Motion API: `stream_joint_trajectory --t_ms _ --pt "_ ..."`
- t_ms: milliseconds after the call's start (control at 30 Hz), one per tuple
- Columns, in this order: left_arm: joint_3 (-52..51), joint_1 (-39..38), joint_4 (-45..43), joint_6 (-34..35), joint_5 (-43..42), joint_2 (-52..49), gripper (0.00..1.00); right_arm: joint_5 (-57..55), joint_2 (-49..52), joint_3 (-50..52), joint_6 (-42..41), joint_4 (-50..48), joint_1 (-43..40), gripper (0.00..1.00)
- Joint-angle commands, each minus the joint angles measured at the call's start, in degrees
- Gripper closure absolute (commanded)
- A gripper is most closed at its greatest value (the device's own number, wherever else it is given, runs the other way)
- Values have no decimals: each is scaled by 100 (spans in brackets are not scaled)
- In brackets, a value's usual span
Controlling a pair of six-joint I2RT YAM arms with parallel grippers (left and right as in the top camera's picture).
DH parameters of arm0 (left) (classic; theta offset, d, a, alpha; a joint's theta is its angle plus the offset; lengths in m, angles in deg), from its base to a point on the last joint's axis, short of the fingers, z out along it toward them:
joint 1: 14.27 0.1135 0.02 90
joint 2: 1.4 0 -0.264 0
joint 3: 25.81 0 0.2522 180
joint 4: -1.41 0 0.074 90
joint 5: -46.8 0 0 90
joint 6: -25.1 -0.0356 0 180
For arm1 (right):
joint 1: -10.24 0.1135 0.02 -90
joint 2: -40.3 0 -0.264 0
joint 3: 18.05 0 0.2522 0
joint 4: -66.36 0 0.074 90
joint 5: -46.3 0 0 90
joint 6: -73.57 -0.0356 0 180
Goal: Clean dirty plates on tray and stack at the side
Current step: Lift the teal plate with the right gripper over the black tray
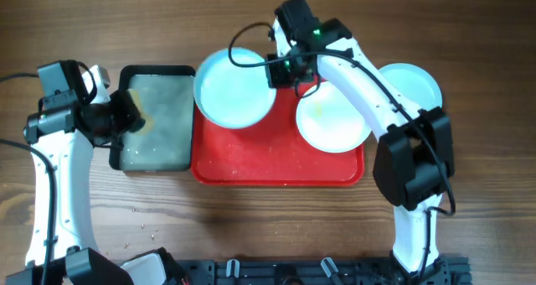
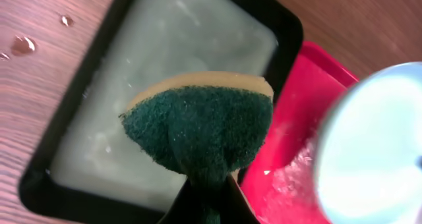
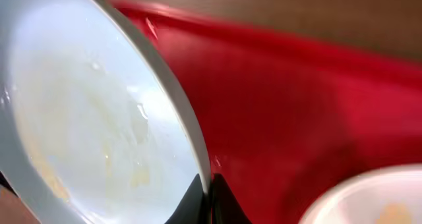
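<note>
- The tray (image 1: pixel 276 163): large, red, rectangular with rounded corners and a raised rim; lies flat on the table (image 1: pixel 486 201), its bare floor wet and speckled.
- Near cyan plate (image 1: pixel 234 88): round, shallow, yellowish smears inside; overlaps the tray's top-left corner and looks raised off it, its right rim pinched in the right claw (image 3: pixel 208 182).
- White plate (image 1: pixel 331 121): lies in the tray's right part, faint yellow smear inside.
- Far cyan plate (image 1: pixel 414 82): on the table just beyond the tray's right end, partly hidden.
</note>
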Motion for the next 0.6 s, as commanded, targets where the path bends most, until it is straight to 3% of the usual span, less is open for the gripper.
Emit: stream_joint_trajectory --t_ms 0,133,267,433,567 --pt "-393 37 -367 -107 514 98 96 -295 -192 -284 -518 -573 332 96" --pt "-922 37 -835 -109 555 98 96 -1394 -190 -280 -772 -1484 1040 96" --pt "-1270 37 -1147 -109 1032 98 96 -3309 -166 -280 -708 -2212 1926 96" --pt "-1309 37 -1207 -85 1040 98 96 -4625 55 -278 1071 -3182 2424 96" --pt "-1309 37 -1211 -85 1043 98 96 -4664 55 -275 2411 -3711 2437 95"
